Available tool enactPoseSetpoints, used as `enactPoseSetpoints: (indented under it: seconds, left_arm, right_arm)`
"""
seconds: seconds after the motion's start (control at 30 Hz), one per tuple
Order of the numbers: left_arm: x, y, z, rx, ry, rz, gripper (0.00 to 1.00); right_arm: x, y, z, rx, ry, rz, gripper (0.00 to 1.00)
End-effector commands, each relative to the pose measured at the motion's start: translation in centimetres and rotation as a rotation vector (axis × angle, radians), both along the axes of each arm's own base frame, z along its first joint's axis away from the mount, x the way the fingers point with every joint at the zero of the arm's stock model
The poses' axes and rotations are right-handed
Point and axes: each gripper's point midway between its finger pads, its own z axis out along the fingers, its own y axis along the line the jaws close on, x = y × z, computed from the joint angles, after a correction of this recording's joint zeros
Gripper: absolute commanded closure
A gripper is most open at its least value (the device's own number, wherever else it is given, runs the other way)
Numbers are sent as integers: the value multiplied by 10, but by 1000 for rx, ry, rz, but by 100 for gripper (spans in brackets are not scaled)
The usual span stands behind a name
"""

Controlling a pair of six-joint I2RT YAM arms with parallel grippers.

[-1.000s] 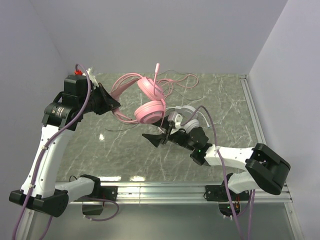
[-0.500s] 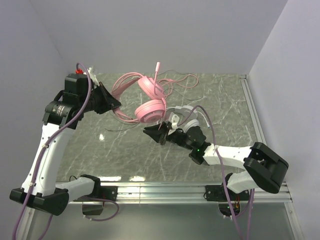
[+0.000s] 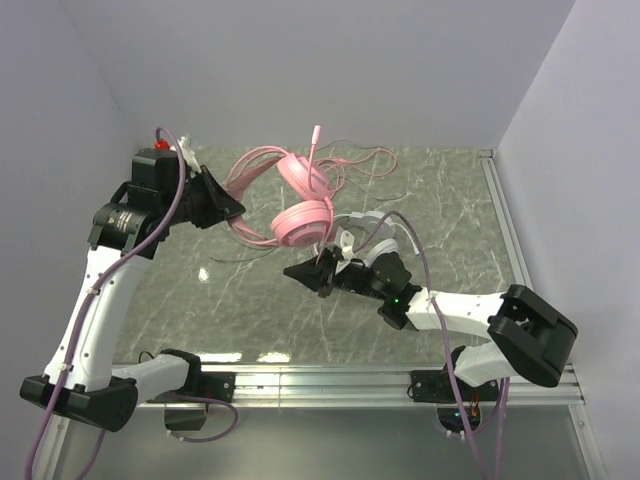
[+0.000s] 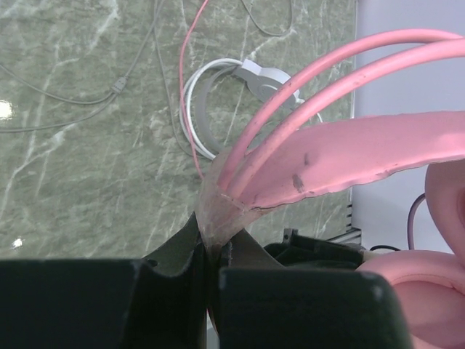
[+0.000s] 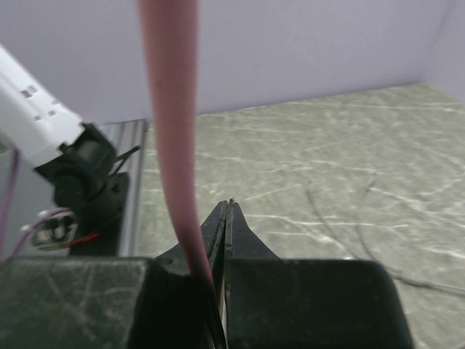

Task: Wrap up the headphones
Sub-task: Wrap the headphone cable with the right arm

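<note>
Marbled green tabletop (image 3: 455, 215), pale, perhaps lilac walls (image 3: 330, 70)

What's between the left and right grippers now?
In the top view, the headband of the pink headset, held by the left gripper, arcs across the gap; under it, table and a thin grey cable. The right gripper has its jaws shut on the pink cable.

**Left wrist view.** We see the left pincer (image 4: 208, 254) clamped on the end of the pink headset (image 4: 349, 156), whose band arches up to the right. Beyond it, the white headset (image 4: 254, 71) lies on the desk (image 4: 65, 189), with a pink cable (image 4: 182, 80) apparently crossing its band.
</note>
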Motion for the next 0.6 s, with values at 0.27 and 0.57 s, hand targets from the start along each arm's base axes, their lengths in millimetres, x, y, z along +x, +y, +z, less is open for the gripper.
enactPoseSetpoints:
  seconds: [0.27, 0.57]
  left_arm:
    - [2, -30, 21, -220, -87, -70, 100]
    - [30, -12, 13, -246, -128, 130, 100]
  right_arm:
    - [-38, 15, -2, 26, 70, 144, 99]
    - [-52, 19, -6, 21, 95, 170, 97]
